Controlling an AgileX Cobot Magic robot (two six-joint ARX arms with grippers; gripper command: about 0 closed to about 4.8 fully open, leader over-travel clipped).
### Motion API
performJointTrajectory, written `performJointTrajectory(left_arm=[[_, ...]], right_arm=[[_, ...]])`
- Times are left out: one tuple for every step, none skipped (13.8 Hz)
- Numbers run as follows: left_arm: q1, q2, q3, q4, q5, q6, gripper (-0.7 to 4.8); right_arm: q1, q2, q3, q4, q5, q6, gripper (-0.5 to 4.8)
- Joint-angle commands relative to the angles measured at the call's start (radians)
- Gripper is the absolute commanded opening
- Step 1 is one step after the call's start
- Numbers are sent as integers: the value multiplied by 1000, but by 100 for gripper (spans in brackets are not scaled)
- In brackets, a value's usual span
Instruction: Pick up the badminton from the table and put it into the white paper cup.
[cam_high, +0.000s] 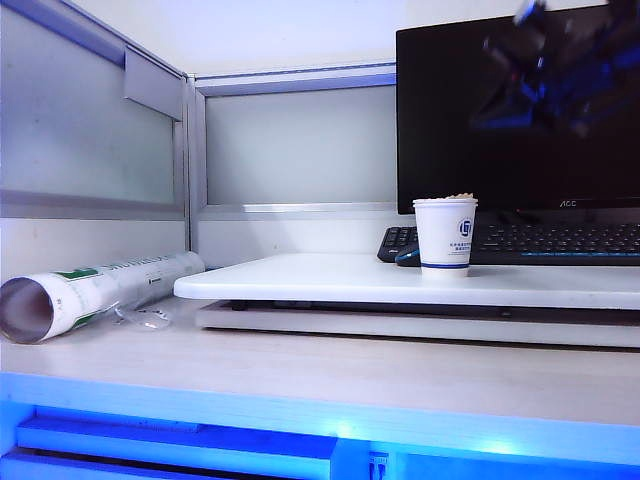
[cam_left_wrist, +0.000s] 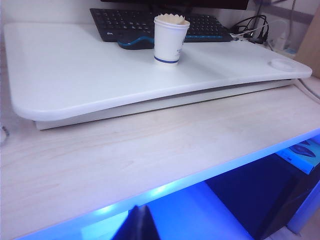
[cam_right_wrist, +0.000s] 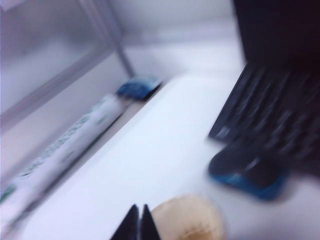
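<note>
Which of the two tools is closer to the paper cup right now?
The right. The right tool, shut and empty, hangs just above the white paper cup, which already holds the badminton. The left tool sits farther off, near the desk's front edge.

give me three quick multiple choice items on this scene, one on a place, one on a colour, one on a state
1. Where is the badminton?
A. inside the white paper cup
B. lying on the table
C. on the keyboard

2. What colour is the band near the cup's base?
A. red
B. blue
C. green

3. How is the right end effector?
A. gripping the cup
B. wide open
C. shut, empty, above the cup

1 A: feathers poke out of the rim.
2 B: left wrist view shows it.
3 C: fingertips meet with nothing between.
</note>
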Motion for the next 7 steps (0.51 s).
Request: performJointTrajectory(left_arm=[[1,0,1,-21,10,3,-5],[1,0,1,-20,6,6,-5],[1,0,1,-20,-13,6,-5],[1,0,1,-20,-34,6,-5],[1,0,1,-21,-47,6,-5],[0,0,1,-20,-58,6,-5],[1,0,1,-20,-74,11,-5]], right_arm=[[-3,-122,4,-125,145,-187,-6],[-6,-175,-9,-179,174,-225,-6],[-22,-233,-50,-184,183,-229,-6],[-36,-301,-111,-167,204,-229,-6],[-50,-367,-174,-157,229,-228,-6],[-62,-439,-243,-156,247,-228,-6],[-71,-505,-307,-156,254,-228,-6]])
